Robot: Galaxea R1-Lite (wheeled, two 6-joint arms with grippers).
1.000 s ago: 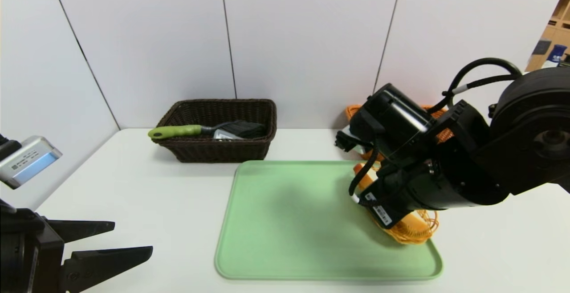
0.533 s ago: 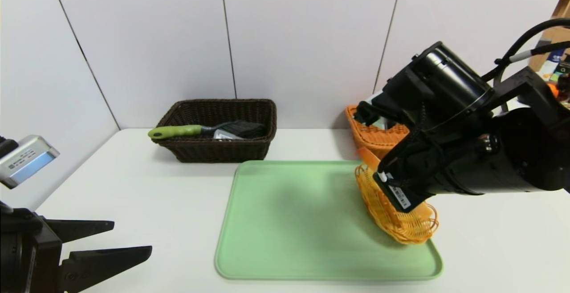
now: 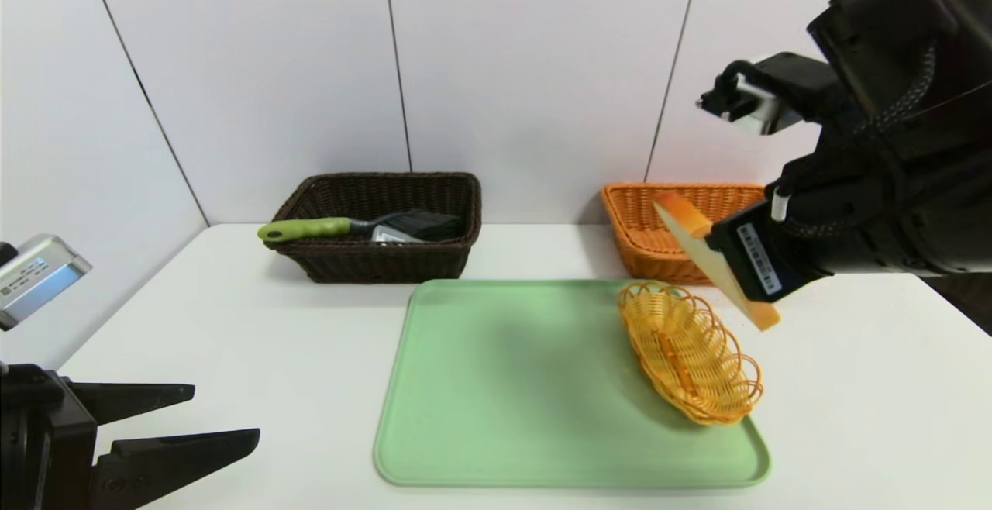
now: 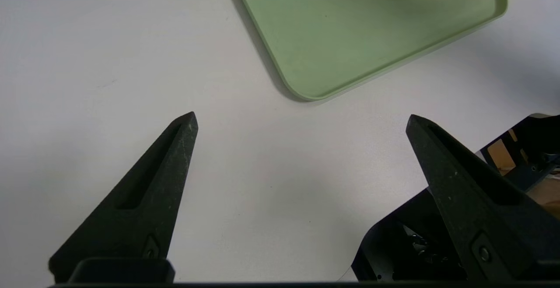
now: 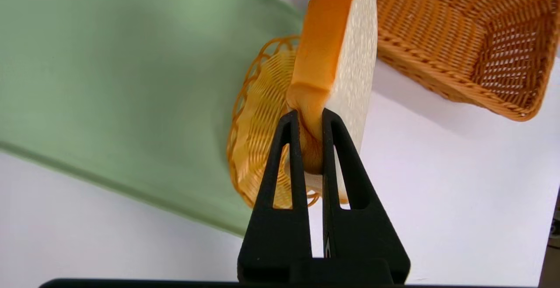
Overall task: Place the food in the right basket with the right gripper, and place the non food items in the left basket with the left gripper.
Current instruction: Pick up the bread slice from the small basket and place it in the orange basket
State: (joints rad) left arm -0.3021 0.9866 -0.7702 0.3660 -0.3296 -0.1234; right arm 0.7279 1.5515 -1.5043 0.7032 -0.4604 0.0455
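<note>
The food, a thick bread slice (image 3: 701, 250) with a tan-orange crust, hangs in the air in front of the orange right basket (image 3: 659, 211), above the table. My right gripper (image 5: 310, 116) is shut on the slice's lower crust (image 5: 326, 51). The dark brown left basket (image 3: 341, 266) at the back holds the green-handled brush (image 3: 310, 228) and a grey case (image 3: 391, 235). My left gripper (image 3: 226, 414) is parked low at the near left, open and empty (image 4: 302, 116) over bare table.
A green tray (image 3: 504, 386) lies mid-table. A small yellow oval wicker dish (image 3: 690, 351) sits empty on its right side, just below the held bread. The orange basket (image 5: 437, 29) looks empty inside. A white wall stands close behind both baskets.
My right arm has risen and swung back to the right, lifting the bread out of the small yellow dish. The orange basket is now uncovered. The left arm has barely moved.
</note>
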